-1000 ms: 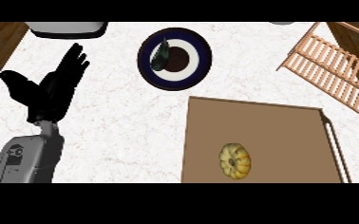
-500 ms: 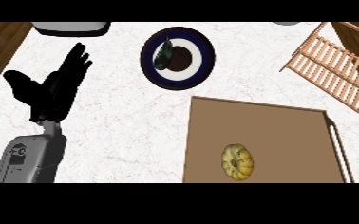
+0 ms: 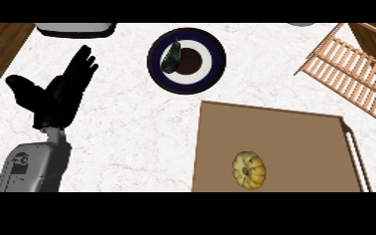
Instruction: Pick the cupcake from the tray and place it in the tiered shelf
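Our cupcake (image 3: 249, 170) sits untouched on the tray (image 3: 294, 129), lower right. Our left hand (image 3: 58, 92) rests spread at the left, holding nothing; the right is unseen. The shelf (image 3: 345, 69) waits upper right, everything left to do.

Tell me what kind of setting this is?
Most likely a kitchen counter: a white marbled top carrying a brown tray with a yellow cupcake, a dark-rimmed plate, and a slatted wooden shelf at the right. The left hand rests open.
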You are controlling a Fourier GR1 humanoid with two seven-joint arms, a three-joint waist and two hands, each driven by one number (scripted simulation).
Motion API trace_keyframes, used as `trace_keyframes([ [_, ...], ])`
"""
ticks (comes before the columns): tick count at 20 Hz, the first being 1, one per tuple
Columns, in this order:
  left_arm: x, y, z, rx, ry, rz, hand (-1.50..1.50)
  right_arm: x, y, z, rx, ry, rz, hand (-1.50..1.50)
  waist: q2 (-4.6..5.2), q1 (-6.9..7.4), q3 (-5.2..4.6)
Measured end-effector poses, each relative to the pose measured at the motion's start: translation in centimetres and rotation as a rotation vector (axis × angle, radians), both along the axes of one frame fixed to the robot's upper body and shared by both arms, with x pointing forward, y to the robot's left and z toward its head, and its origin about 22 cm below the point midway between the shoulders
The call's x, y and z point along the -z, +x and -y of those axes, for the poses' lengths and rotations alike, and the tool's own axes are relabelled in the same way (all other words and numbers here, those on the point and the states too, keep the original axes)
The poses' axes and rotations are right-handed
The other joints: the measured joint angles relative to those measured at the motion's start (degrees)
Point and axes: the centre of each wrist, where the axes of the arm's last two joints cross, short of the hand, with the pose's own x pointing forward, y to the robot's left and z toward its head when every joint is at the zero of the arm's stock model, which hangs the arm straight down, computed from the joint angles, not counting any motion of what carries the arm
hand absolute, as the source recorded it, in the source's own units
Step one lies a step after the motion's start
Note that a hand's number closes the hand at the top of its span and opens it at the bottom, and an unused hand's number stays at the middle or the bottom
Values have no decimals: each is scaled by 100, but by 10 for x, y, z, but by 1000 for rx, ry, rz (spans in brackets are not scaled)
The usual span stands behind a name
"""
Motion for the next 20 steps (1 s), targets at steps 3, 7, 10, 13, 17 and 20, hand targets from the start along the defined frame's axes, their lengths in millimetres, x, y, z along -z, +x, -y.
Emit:
trace_keyframes([
  [3,2,0,-5,-6,-1,0,0,-12,-17,10,10,29,-64,-150,13,-22,8],
  [7,5,0,-3,-12,-5,-2,0,-23,-37,21,33,46,-89,-150,21,-81,26],
  [10,3,0,-7,-20,-3,-3,0,-31,-48,26,39,66,-92,-150,11,-119,39],
  [13,4,-1,-8,-23,-7,-4,0,-35,-53,28,22,84,-92,-150,-4,-172,52],
  [17,9,-4,-12,-38,-9,-7,0,-45,-57,28,2,67,-71,-150,-17,-228,63],
  [20,9,-4,-14,-50,-10,-7,0,-49,-57,26,-17,36,-55,-150,-31,-278,70],
])
